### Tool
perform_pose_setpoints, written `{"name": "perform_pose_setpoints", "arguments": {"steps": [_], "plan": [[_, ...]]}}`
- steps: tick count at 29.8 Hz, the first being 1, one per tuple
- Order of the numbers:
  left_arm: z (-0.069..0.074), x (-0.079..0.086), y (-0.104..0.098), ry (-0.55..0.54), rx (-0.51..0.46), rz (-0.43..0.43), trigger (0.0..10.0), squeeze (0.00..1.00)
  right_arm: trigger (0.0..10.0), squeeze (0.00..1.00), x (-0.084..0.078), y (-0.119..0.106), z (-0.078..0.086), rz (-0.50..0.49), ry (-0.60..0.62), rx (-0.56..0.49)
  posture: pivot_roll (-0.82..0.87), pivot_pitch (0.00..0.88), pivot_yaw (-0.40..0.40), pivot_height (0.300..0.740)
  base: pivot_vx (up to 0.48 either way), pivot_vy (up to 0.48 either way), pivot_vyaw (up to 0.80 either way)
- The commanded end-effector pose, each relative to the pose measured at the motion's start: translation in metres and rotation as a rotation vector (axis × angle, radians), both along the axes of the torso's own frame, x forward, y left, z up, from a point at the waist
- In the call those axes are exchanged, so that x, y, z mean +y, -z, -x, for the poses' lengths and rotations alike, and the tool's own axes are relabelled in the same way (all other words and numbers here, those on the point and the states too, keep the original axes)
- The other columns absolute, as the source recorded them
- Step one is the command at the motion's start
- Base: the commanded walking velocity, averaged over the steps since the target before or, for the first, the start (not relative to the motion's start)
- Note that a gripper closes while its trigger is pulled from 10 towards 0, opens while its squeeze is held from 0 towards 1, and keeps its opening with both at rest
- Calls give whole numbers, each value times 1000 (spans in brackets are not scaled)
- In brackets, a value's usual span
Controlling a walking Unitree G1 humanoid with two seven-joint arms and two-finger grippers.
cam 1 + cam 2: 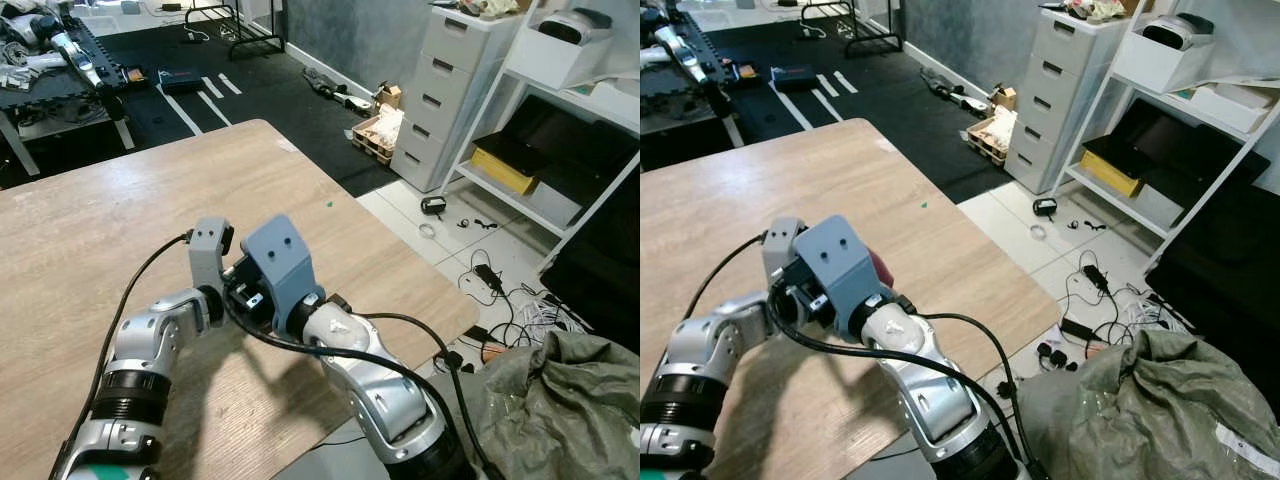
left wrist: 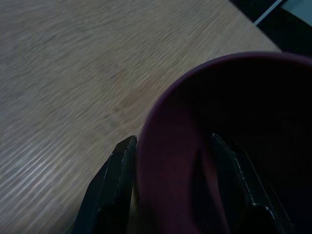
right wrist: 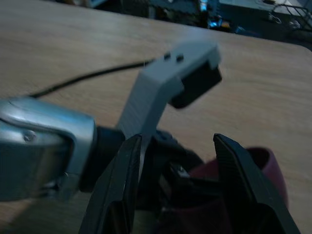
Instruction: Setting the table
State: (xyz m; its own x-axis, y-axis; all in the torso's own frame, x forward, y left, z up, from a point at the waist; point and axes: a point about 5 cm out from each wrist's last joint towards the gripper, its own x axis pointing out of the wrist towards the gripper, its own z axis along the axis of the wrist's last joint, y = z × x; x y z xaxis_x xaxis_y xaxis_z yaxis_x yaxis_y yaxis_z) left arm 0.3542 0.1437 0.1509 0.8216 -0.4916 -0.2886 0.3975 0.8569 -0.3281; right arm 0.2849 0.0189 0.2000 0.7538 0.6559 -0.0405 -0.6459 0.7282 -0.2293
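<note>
A dark maroon cup (image 2: 234, 122) is over the wooden table (image 1: 120, 220) near its front right part. My left gripper (image 2: 173, 185) is shut on the cup's wall, one finger inside the rim and one outside. A sliver of the cup (image 1: 880, 268) peeks out beside the grey wrist housings where both arms meet. My right gripper (image 3: 183, 195) stands open right beside the left one. Its two black fingers straddle the left gripper's fingers, and the cup (image 3: 265, 168) lies just past them. I cannot tell whether the cup rests on the table or hangs above it.
The table's right edge (image 1: 400, 250) drops to a tiled floor with loose cables (image 1: 490, 280). A grey drawer unit (image 1: 450, 90) and a white shelf (image 1: 560, 150) stand at the right. A crumpled grey-green bag (image 1: 560, 410) lies at the near right.
</note>
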Motion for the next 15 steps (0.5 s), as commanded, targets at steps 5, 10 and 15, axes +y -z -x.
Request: {"name": "perform_pose_setpoints", "arguments": {"steps": [5,10,15], "plan": [[2,-4,3,14,6,-2,10000,0,10000,0,-10,2,-18,39,171,-60,16,44,48,740,0,0,0],[5,-5,5,23,9,3,10000,0,10000,0,-13,4,-22,49,234,-85,22,43,46,740,0,0,0],[6,-6,5,27,8,8,10000,0,10000,0,-13,10,-25,84,239,-78,25,43,45,740,0,0,0]]}}
